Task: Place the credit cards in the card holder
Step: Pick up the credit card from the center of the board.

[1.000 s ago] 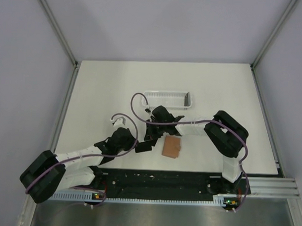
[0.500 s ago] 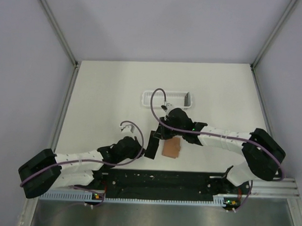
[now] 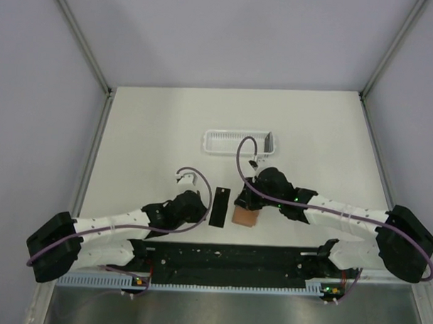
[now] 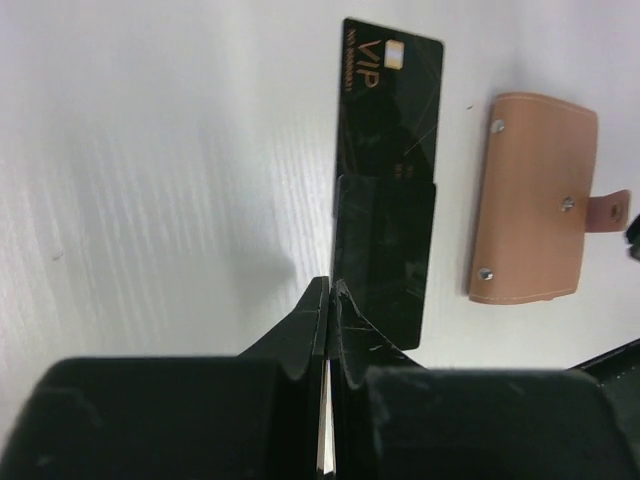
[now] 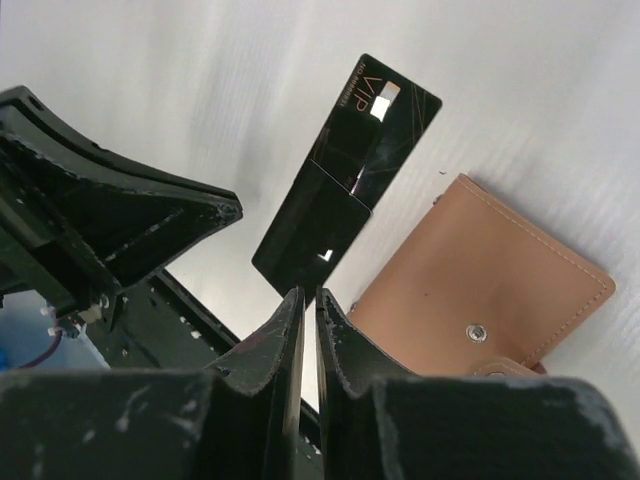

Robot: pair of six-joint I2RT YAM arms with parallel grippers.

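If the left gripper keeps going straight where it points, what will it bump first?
Probably the nearer black card, lying just ahead of the left gripper and its shut tips. It might slide over it instead; the height is hard to judge.

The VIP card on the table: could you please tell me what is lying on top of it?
A second black card lies across the near end of the VIP card, leaving its lettering and chip showing. How far the VIP card runs beneath is covered.
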